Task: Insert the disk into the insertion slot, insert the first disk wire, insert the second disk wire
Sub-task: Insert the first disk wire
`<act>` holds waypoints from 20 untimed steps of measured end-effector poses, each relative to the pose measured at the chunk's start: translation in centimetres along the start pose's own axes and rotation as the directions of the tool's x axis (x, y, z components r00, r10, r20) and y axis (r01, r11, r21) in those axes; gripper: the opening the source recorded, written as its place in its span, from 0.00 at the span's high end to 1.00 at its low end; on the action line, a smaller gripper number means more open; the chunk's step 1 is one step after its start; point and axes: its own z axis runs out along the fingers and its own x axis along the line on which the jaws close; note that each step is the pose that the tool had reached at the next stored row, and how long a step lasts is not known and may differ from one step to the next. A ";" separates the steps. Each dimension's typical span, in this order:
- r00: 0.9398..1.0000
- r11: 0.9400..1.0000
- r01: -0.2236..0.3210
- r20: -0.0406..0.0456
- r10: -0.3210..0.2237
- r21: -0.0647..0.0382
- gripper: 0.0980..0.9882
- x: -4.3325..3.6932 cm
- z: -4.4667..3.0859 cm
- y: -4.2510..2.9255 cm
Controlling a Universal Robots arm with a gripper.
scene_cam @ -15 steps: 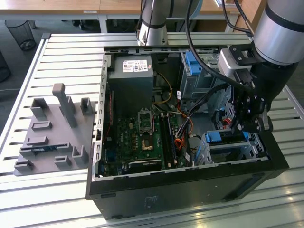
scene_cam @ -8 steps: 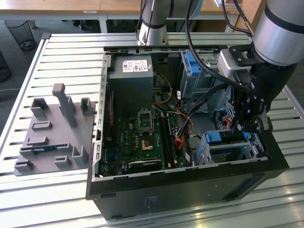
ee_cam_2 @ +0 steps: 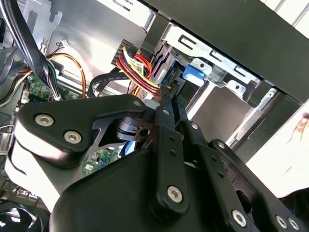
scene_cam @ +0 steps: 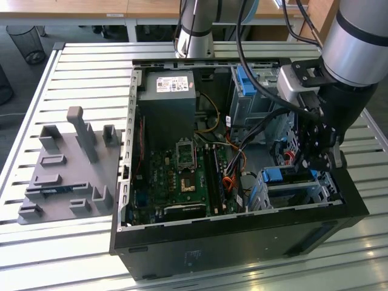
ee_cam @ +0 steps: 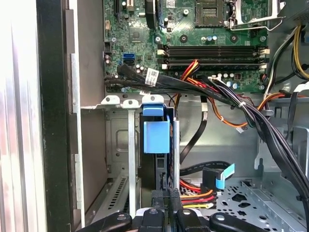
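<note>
gripper (ee_cam: 164, 194) pressed together, load unclear | disk (ee_cam: 157, 137) in slot (ee_cam: 119, 145), case (scene_cam: 242, 236) corner | likely stiff, weighty, shock-fragile | best gripped by its blue edges, not label

An open black computer case (scene_cam: 230, 242) lies on the slatted table (scene_cam: 54, 254), its green motherboard (scene_cam: 182, 173) showing beside a grey power supply (scene_cam: 167, 103). A grey fixture plate (scene_cam: 63, 182) sits beside the case.
</note>
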 end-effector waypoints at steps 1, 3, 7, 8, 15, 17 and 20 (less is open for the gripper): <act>1.000 1.000 0.000 0.000 0.000 0.000 0.92 0.00 0.05 0.00; 1.000 1.000 0.000 0.000 0.000 0.000 0.92 0.00 0.10 0.01; 1.000 1.000 0.000 0.000 0.000 0.000 0.92 0.00 0.14 0.01; 1.000 1.000 0.000 0.000 0.000 0.000 0.91 0.00 0.16 0.01; 1.000 1.000 0.000 0.000 0.000 -0.001 0.84 0.01 -0.14 -0.01; 1.000 1.000 0.000 0.000 0.000 -0.001 0.84 0.00 -0.23 -0.02; 1.000 1.000 -0.002 -0.001 0.002 -0.002 0.84 0.01 -0.62 -0.05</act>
